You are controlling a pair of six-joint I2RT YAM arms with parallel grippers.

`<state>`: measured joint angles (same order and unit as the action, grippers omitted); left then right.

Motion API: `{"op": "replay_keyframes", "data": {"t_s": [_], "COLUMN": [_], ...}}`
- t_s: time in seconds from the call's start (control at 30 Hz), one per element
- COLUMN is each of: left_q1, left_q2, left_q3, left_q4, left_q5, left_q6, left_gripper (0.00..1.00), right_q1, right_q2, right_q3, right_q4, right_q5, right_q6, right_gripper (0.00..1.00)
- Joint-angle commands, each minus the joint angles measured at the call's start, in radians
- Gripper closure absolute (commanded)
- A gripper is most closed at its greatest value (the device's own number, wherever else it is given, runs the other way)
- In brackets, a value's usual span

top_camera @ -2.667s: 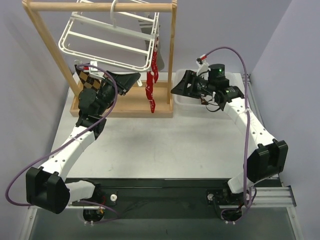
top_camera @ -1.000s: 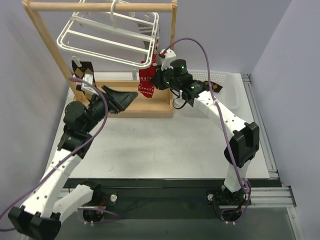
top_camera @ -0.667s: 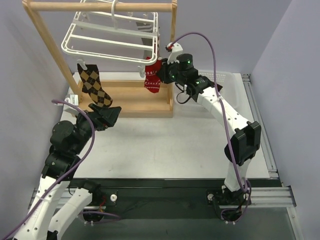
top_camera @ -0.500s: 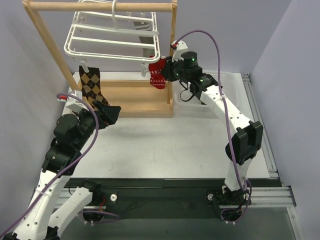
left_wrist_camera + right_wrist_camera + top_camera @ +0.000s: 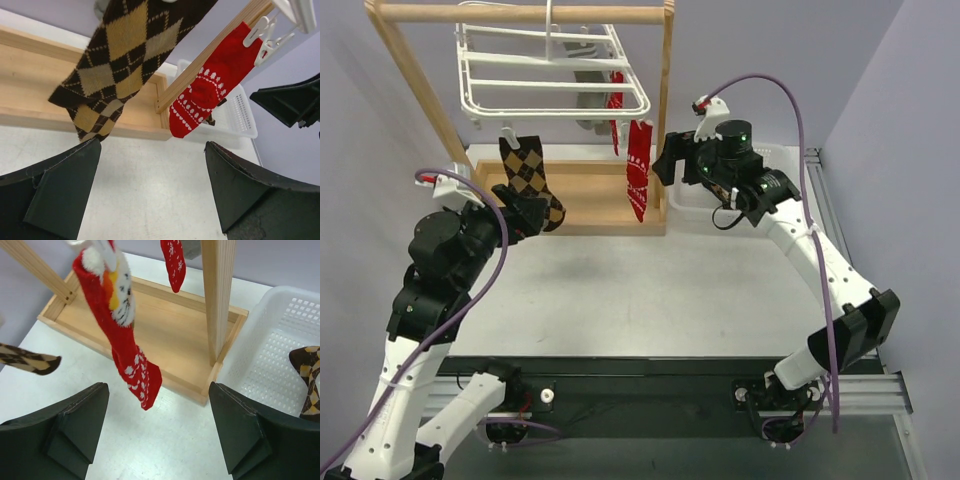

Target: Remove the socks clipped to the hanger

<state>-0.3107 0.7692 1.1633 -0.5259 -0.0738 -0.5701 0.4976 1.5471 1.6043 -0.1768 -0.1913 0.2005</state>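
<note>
Two red socks (image 5: 638, 172), one argyle sock (image 5: 530, 180) hang clipped.

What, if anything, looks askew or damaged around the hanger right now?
Nothing stands out. The hanger hangs on the wooden rack with an argyle sock and red socks clipped and intact; another argyle sock lies in the white basket. Left fingers and right fingers are open, empty.

My table (image 5: 650, 290) carries a wooden rack base (image 5: 30, 85) just ahead of my left gripper (image 5: 152, 145) and a white basket (image 5: 265, 360) beside my right gripper (image 5: 155, 387).
</note>
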Motion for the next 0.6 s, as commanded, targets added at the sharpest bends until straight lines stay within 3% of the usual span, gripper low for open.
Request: {"op": "replay_keyframes", "data": {"t_s": [0.0, 0.2, 0.57], "left_q1": [0.007, 0.007, 0.007], "left_q2": [-0.008, -0.044, -0.114], "left_q3": [0.067, 0.119, 0.121], "left_q4": [-0.014, -0.026, -0.019], "left_q5": [0.025, 0.032, -0.006], "left_q6": [0.023, 0.018, 0.026], "left_gripper": [0.03, 0.03, 0.03], "right_q1": [0.013, 0.093, 0.237], "right_q2": [-0.076, -0.119, -0.033], "right_q3": [-0.070, -0.216, -0.313], "right_q4": [0.028, 0.252, 0.628], "right_q5": [-0.034, -0.284, -0.353], "right_q6": [0.022, 0.053, 0.088], "right_gripper": [0.16, 0.09, 0.08]}}
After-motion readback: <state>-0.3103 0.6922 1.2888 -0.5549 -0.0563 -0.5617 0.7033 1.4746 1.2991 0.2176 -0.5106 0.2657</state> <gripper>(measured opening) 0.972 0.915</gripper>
